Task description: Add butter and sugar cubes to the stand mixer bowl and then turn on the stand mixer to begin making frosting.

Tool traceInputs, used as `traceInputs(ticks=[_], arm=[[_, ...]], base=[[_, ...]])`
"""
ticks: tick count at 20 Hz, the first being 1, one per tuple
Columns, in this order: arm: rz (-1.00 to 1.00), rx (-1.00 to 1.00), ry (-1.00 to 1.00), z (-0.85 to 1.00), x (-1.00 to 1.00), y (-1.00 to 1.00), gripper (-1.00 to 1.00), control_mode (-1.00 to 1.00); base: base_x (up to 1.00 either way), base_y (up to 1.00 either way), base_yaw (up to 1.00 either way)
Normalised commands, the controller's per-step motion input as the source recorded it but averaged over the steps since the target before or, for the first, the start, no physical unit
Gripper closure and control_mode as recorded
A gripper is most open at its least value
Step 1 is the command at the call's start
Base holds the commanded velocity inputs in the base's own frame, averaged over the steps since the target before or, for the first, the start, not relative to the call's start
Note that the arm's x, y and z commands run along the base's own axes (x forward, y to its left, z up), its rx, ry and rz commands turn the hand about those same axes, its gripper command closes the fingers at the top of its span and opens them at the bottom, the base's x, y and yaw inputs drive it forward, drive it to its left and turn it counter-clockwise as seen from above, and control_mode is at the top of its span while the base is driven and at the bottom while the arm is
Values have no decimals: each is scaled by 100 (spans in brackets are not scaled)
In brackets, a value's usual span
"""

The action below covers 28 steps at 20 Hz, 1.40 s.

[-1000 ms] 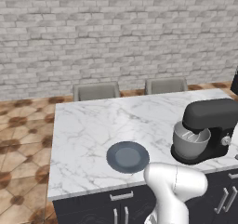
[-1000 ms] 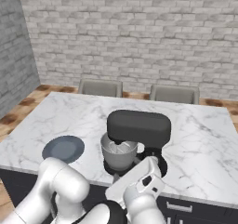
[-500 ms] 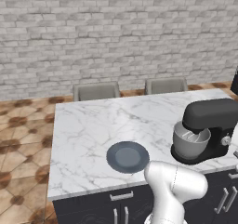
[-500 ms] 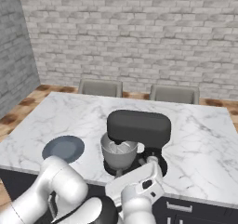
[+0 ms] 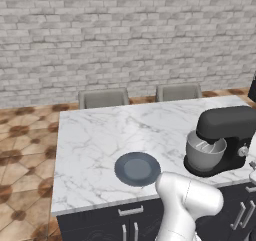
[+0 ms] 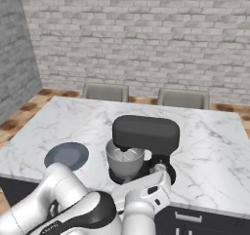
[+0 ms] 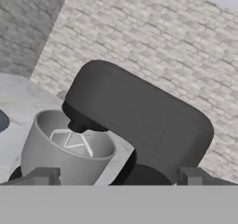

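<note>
Over the last second almost nothing on the counter has shifted: the black stand mixer [image 6: 146, 140] and the dark grey plate [image 5: 137, 168] sit where they did, and only the arm's forward link has crept a little nearer the mixer's base in the right base view, which reads as a slow approach rather than any step completed. The gripper [image 7: 116, 177] is spread wide, its two dark tips far apart at the bottom of the hand view, holding nothing and touching nothing. Directly ahead of it, and close, stands the mixer's bulky head; the stand mixer bowl [image 7: 65, 151] lies ahead and toward one tip, with the wire whisk [image 7: 74, 141] hanging inside it. The bowl looks empty as far as its interior shows, though its bottom is hidden. The plate, off to the far side of the bowl from the gripper, appears bare, and I cannot make out the butter or sugar cubes, so loading seems already done.
</note>
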Motion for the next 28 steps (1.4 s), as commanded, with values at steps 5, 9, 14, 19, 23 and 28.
traceInputs(ticks=[5, 9, 14, 19, 23, 28], arm=[[-5, -4, 6, -12, 2, -5, -100, -100], [-1, -6, 0, 0, 2, 0, -100, -100], [0, -8, 0, 0, 9, 0, -100, -100], [0, -7, 0, -1, 18, -1, -100, -100], [0, -4, 1, -9, 24, -5, -100, -100], [0, -2, 4, -20, 19, -7, -100, -100]], base=[[0, 0, 0], [0, 0, 0], [0, 0, 0], [0, 0, 0], [0, 0, 0], [0, 0, 0]])
